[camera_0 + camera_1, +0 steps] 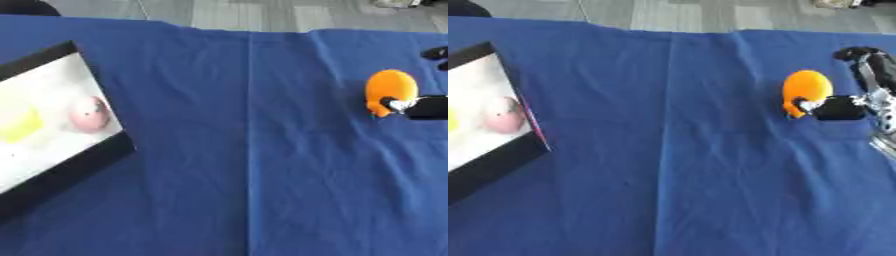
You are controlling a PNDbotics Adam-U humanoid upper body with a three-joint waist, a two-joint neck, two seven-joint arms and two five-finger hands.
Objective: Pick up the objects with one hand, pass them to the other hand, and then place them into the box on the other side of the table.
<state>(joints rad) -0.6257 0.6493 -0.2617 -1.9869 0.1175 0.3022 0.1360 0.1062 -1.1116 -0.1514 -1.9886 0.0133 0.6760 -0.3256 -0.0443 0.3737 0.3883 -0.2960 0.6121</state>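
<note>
The blue cloth (262, 200) is closest to us. It covers the whole tabletop and has soft wrinkles and one long fold line running from 12 o'clock down to 6 o'clock.

At about 9 o'clock sits the box (79, 167). It has black walls and a white floor, and it lies a bit crooked. Inside it are two things: a pink round thing (90, 114) near the right wall, and a yellow thing (17, 125) to its left, close to the picture's edge. They lie apart from each other. No words or labels can be read on the box or on the things inside it.

At about 3 o'clock an orange object (807, 89) lies on the cloth, far from the box. The right hand (859, 102) comes in from the right edge. One black finger with a silver tip touches the lower side of the orange object, and another dark finger curves above, apart from it. The hand is not wrapped around the object; its fingers look relaxed.

The left hand does not show.
</note>
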